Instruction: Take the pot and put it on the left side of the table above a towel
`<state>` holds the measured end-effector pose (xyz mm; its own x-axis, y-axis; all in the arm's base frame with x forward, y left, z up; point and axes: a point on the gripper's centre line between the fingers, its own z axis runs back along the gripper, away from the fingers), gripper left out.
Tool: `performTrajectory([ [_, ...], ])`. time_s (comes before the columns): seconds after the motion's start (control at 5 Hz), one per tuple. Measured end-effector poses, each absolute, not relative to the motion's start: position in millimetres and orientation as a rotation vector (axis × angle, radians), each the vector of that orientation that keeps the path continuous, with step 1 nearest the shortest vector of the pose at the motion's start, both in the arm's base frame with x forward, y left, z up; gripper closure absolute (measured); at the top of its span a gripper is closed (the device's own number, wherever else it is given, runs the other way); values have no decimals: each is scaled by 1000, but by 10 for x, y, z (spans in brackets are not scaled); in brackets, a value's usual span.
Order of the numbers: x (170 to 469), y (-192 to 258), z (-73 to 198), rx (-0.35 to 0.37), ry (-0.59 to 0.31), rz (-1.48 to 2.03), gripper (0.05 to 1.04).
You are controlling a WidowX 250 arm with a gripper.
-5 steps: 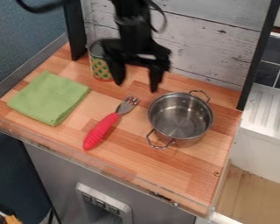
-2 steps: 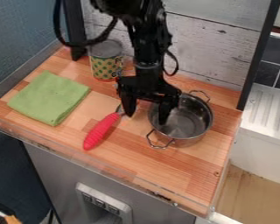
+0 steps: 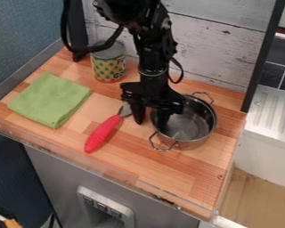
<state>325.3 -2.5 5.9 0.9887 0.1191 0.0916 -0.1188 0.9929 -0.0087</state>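
Note:
The black gripper [image 3: 149, 122] is low over the left edge of the silver metal pot [image 3: 192, 127]. Its two fingers stand apart, one outside the pot's left wall and the other inside the rim, with a gap between them. The pot stands upright on the right half of the wooden table, one handle at the front and one at the back. A folded green towel [image 3: 50, 99] lies flat on the table's left side. The gripper hides part of the pot's left rim.
A fork with a thick red handle [image 3: 103, 133] lies between towel and pot, its head close to the gripper. Behind it stands a patterned can [image 3: 109, 63]. A white plank wall [image 3: 219, 42] borders the back of the wooden table [image 3: 195, 173].
The arm has come down and to the right from above the fork to the pot's left edge. Since the later earlier frame, the fingers have drawn closer together. The pot has not moved.

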Motion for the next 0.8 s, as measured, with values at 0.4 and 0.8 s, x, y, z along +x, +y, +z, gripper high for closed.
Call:
performTrajectory([
  [0.4,3246,-100,74,-7,-83,107,960],
  [0.8,3255,142,495,-61,-138,138,1001],
])
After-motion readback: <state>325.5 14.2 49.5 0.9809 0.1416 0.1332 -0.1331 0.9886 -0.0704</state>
